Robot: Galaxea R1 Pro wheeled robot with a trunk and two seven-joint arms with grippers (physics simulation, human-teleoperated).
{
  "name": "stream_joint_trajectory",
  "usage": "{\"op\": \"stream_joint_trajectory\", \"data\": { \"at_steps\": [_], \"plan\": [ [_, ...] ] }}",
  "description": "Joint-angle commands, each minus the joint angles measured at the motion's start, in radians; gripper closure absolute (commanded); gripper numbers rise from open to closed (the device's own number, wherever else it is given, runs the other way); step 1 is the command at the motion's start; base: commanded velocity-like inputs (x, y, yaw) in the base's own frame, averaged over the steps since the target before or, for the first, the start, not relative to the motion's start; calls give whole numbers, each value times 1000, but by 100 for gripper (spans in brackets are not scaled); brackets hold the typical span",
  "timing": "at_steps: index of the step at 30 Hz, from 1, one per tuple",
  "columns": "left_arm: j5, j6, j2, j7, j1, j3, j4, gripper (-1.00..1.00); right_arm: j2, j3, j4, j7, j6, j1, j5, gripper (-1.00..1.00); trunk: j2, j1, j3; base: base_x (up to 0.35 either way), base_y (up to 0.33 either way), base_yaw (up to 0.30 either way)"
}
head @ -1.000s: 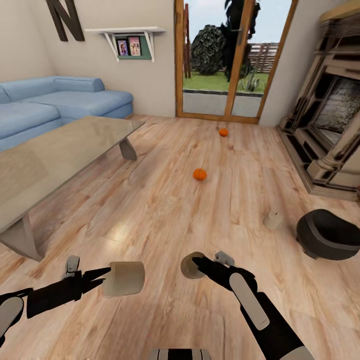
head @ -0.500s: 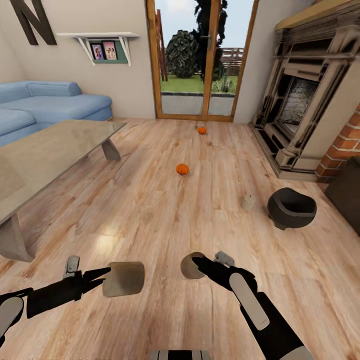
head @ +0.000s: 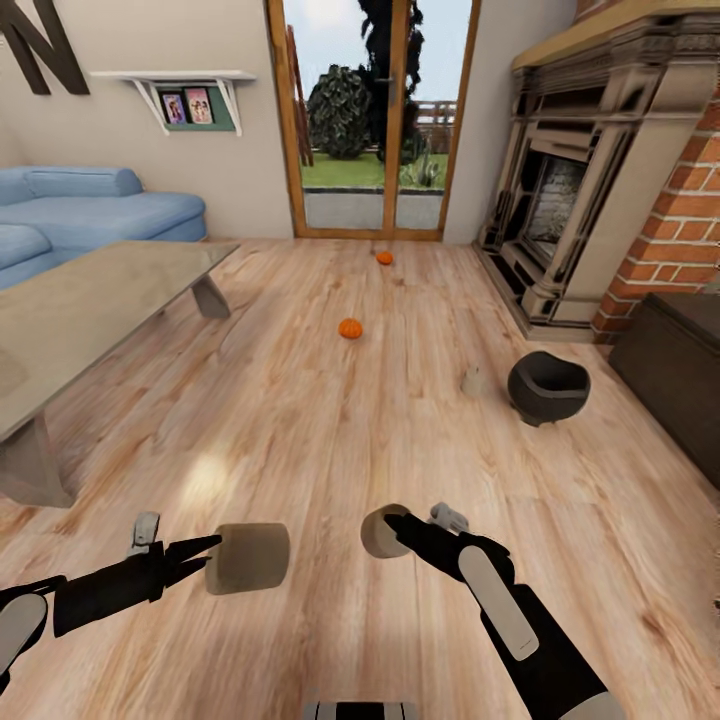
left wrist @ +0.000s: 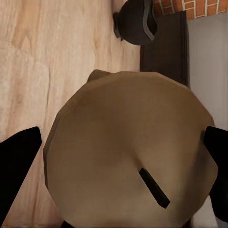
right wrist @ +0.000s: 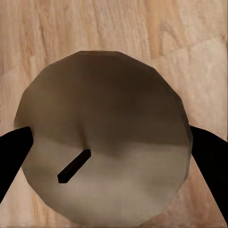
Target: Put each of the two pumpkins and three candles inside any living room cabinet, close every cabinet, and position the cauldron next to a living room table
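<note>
Wooden floor (head: 300,420), scattered pumpkins (head: 349,328)

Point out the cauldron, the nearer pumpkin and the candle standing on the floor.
cauldron (head: 548,388): head view, on its black outer belly.
nearer pumpkin (head: 350,329): head view, middle of its orange ribbed side.
floor candle (head: 474,382): head view, on its cream side, just left of the cauldron.
</note>
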Motion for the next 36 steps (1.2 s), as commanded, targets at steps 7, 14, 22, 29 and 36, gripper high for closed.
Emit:
{"op": "stream_joint_trajectory", "data": {
  "at_steps": [7, 14, 22, 29, 36],
  "plan": [
    [8, 8, 0, -4, -1, 1, 0, 100, 0, 1, -2, -10, 1, -1, -19, 100, 0, -1, -4, -333, 83, -207],
    [8, 8, 0, -4, -1, 1, -1, 100, -1, 1, -2, -10, 2, -1, -20, 100, 0, -1, -8, -333, 77, -258],
    [8, 8, 0, -4, -1, 1, 0, 100, 0, 1, -2, -10, 3, -1, -20, 100, 0, -1, -12, -333, 52, -264],
    [7, 8, 0, -4, -1, 1, -1, 100, 0, 1, -2, -10, 3, -1, -20, 100, 0, -1, -15, -333, 2, -270],
    [7, 8, 0, -3, -1, 1, 0, 100, 0, 1, -1, -10, 3, -1, -20, 100, 0, -1, -16, -332, 0, -274]
  ]
}}
